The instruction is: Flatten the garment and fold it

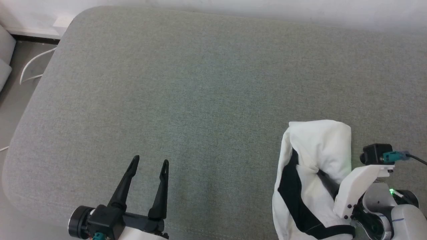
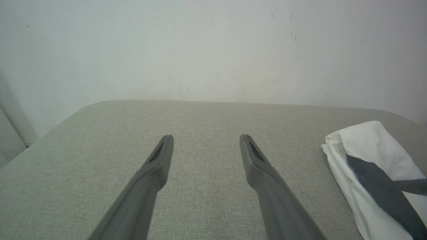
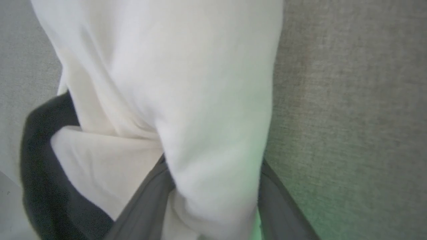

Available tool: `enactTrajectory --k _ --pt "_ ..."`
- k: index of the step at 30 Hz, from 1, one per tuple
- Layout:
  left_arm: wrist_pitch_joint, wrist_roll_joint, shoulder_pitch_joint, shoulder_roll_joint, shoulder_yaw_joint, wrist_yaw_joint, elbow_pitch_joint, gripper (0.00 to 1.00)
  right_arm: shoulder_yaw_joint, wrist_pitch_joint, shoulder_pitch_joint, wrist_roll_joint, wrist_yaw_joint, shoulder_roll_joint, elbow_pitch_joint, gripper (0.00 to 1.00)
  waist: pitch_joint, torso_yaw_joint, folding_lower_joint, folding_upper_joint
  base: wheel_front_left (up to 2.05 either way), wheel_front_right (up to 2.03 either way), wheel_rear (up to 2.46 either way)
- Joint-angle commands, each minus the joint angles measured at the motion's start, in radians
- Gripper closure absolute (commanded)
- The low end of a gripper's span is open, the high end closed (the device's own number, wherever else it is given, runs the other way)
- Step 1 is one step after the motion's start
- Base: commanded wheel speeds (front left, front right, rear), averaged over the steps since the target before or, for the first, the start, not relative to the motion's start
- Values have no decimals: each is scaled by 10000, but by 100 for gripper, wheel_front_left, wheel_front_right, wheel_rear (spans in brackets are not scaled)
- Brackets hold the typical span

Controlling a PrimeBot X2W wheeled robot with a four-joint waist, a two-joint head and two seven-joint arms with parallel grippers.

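The garment [image 1: 317,143] lies folded in a narrow bundle at the near right of the grey cushion [image 1: 200,83], white cloth with a black band curving through it. In the left wrist view the garment [image 2: 367,143] sits far to the right. My right gripper [image 3: 213,166] reaches into the bundle, its two fingers standing wide on either side of a white fold of the garment [image 3: 186,83]; the tips are hidden by cloth. My right wrist [image 1: 363,186] presses against the bundle's right side. My left gripper [image 1: 150,161] hovers open and empty over bare cushion at the near left, also seen as left gripper [image 2: 206,138].
The cushion's rounded left edge [image 1: 20,140] drops to a floor strip with a white cable [image 1: 30,70]. A pale wall [image 2: 213,50] stands behind the cushion's far edge. The garment hangs slightly over the near edge.
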Motion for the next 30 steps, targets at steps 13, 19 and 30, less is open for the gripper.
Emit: enactTrajectory --k 13,19,30 --pt "-47 -81 52 -39 -37 -107 279 0 252 -115 15 -247 -7 -32 402 100 -596 36 0 0 0 0 0" --pt "-47 -59 260 -25 -55 -119 228 0 432 -122 26 -217 -7 -190 129 100 -792 -168 0 0 0 0 0" --pt "-47 62 -65 101 -34 -135 -184 0 1036 84 -1617 -318 -7 -1117 108 100 -236 -1162 0 0 0 0 0"
